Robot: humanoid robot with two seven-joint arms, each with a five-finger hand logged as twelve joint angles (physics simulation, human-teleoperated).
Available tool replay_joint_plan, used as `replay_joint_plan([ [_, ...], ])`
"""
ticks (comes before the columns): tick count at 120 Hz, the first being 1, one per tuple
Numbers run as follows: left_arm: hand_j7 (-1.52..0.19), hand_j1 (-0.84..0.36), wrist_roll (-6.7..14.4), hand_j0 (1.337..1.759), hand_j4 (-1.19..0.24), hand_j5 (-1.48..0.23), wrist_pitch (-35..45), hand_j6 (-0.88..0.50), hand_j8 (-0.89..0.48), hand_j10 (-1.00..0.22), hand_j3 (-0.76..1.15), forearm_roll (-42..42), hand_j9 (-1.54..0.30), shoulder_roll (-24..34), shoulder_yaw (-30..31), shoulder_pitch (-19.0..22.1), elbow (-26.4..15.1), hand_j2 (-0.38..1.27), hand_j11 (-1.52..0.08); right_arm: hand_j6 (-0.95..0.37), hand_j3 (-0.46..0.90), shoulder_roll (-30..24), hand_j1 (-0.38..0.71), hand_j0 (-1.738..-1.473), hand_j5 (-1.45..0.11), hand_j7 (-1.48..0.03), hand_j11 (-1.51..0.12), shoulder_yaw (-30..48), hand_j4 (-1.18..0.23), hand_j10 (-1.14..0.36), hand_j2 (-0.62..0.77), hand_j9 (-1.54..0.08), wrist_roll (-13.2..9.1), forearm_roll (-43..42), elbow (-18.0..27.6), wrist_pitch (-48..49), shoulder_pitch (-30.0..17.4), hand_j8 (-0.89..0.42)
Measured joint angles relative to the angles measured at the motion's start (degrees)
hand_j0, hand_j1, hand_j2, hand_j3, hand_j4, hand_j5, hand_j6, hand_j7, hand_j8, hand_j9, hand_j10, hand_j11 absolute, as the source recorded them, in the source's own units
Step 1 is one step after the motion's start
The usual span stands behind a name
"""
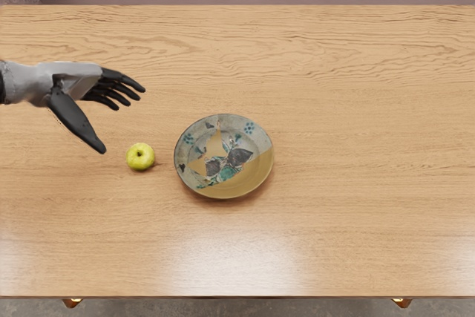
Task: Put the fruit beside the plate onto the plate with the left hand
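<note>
Hovering: left hand (87, 93) splayed, empty | apple (140, 156) small, round, yellow-green | beside plate (182, 158)

The apple (140, 156) is small, round and yellow-green, with a little dark dip at its top. It sits upright just beside the plate (256, 176), on its left side, outside the rim and not touching it. The plate is round and shallow, beige inside, with a blue-grey rim, dark leaf-like drawings and small blue-green marks. It lies flat near the middle of the view.
</note>
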Motion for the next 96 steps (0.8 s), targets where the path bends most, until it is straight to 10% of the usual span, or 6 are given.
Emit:
replay_joint_plan([
  [33, -0.32, 0.06, 2.18, 1.658, -0.25, -0.32, 20.51, -0.25, -0.25, -0.25, 0.0, -2.82, -0.32, -4.39, 21.9, -11.27, -6.63, 0.05, -0.32, -0.03, 0.0, 0.0, -0.3, -1.658, -0.05, -0.05, -0.05, 0.0, -0.03, -0.04, -0.01, -0.05, 0.0, 0.0, 0.0, 0.0, 0.01, -0.03],
  [96, -0.32, 0.05, 5.58, 1.658, -0.25, -0.32, 43.46, -0.25, -0.25, -0.25, 0.0, -3.37, -0.32, -19.76, 39.07, -19.06, -8.94, 0.05, -0.32, -0.03, 0.0, 0.0, -0.3, -1.658, -0.05, -0.05, -0.05, 0.0, -0.03, -0.04, -0.01, -0.05, 0.0, 0.0, 0.0, 0.0, 0.36, -0.03],
])
